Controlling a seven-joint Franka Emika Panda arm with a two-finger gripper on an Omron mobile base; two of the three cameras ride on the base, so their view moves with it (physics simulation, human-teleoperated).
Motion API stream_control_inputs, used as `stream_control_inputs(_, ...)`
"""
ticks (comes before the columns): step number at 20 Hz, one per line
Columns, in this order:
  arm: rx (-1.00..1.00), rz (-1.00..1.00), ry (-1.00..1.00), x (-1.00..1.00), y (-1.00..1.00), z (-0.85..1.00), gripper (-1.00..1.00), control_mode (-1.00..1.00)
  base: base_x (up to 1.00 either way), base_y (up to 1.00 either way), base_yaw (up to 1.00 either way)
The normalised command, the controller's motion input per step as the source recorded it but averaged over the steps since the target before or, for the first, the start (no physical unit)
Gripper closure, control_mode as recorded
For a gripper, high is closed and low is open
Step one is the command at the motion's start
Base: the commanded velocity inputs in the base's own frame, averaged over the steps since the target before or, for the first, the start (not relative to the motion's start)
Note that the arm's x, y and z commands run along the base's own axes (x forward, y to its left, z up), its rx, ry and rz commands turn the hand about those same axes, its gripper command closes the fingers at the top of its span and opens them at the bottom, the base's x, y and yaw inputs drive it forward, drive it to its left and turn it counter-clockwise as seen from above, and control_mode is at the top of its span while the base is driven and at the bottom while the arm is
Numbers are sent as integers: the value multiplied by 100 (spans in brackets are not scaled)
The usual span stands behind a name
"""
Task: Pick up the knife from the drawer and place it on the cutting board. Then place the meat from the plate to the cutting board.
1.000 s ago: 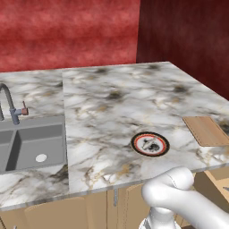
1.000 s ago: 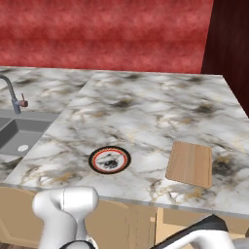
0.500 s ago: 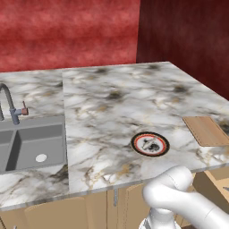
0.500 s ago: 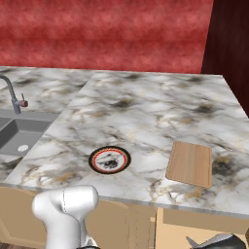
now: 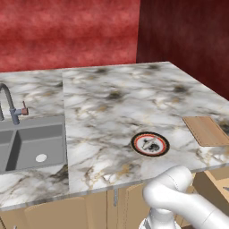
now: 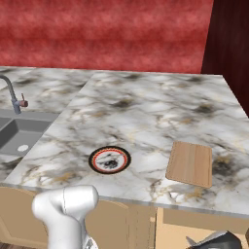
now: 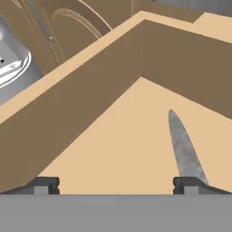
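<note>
Claw is hanging low inside the open drawer, fingers spread wide and grasping nothing; the two dark fingertips are standing far apart at the bottom of the hand view. Knife is lying flat on the drawer floor, grey pointed blade aiming toward the inner corner, its near end running down beside the right-hand fingertip; can't tell if touching. Drawer walls are rising tan around it, w/ an arched cabinet door panel showing beyond the rim. Up on the marble table, plate is sitting near the front edge, black rim, red-orange ring, white centre, w/ the meat resting on it as a small dark mottled lump. Cutting board is lying flat to the right of the plate, apart from it, also near the front edge, bare on top. In left base view the board is sitting at the far right of the table. Sink w/ faucet is sitting at the left end of the table, well apart from the plate. White arm segment is bending down below the table front. Red wall is running behind.
</note>
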Motion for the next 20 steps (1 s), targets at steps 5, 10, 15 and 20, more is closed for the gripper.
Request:
stream_control_inputs(5,-16,-5,1,9,-21,-27,-100,-100,0,0,0)
stream_control_inputs(10,-17,-1,8,16,-14,-41,-100,-100,0,0,0)
stream_control_inputs(15,-14,0,11,23,-30,-30,-100,-100,0,0,0)
stream_control_inputs(20,-8,0,11,22,-37,-23,-100,-100,0,0,0)
